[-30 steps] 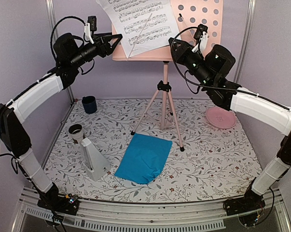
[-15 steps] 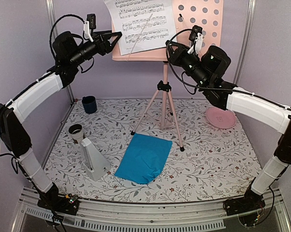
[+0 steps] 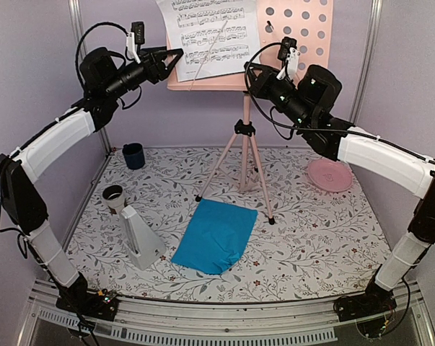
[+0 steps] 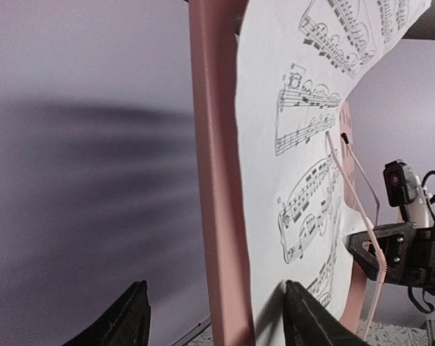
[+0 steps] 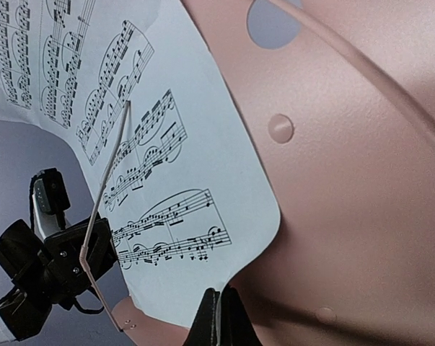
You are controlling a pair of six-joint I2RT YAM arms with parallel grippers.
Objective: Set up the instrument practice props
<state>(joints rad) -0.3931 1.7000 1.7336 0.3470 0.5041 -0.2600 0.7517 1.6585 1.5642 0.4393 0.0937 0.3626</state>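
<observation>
since a second ago the white sheet sits straighter on the pink stand's tray, and the right gripper has closed fully at its lower corner; whether it pinches paper is unclear. the left gripper, jaws parted, straddles the tray's left edge, while blue sheet and metronome rest on the table below.

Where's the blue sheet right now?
In the top view, the blue sheet lies flat on the table near centre, just in front of the music stand's legs and right of the white metronome.
</observation>
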